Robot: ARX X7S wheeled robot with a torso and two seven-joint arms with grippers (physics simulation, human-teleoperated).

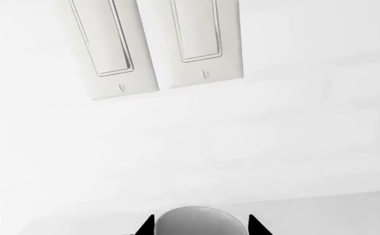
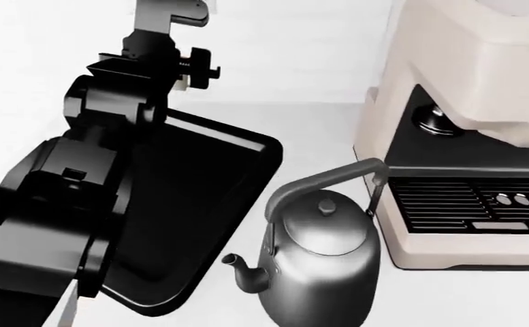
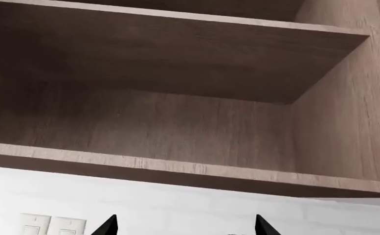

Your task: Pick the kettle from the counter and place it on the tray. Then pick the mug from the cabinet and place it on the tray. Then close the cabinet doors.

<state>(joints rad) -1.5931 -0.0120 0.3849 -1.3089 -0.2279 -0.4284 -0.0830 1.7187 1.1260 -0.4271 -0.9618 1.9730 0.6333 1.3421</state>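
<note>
— On the counter (image 2: 318,116), where does the kettle (image 2: 323,262) sit?

— Upright just beside the tray (image 2: 237,160), not on it; the espresso machine (image 2: 464,136) crowds its other side, spout toward the tray.

— Which arm is nearer?

— The left arm (image 2: 73,197), raised over the tray. The left gripper (image 1: 203,226) faces wall switches (image 1: 154,44), tips apart; a pale rounded thing shows between, grip uncertain.

— And the right gripper (image 3: 186,226)?

— Spread wide, empty, facing bare cabinet shelves (image 3: 176,169).

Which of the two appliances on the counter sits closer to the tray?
The silver-grey kettle, the one with the arched handle: its spout tip nearly reaches the tray's rim. The cream espresso machine stands farther off, beyond the kettle.
</note>
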